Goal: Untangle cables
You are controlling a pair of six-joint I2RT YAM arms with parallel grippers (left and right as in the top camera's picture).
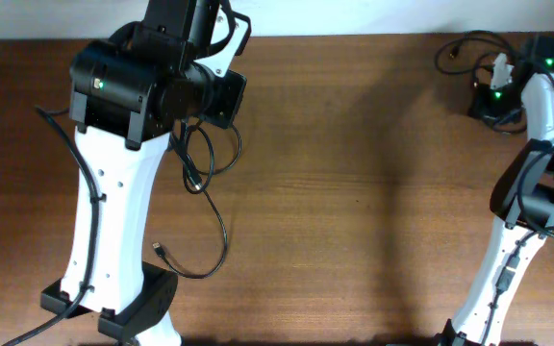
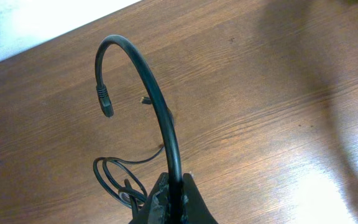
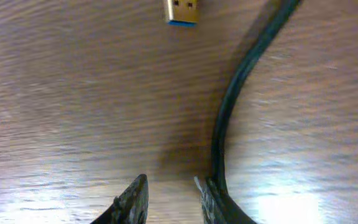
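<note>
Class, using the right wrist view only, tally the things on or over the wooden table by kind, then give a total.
Gold plug: 1
Black cable: 1
Hand fingers: 2
Total: 4

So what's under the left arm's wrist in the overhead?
Black cable loops trailing to a plug on the table. The left gripper is covered there; its wrist view shows it shut on a cable.
</note>
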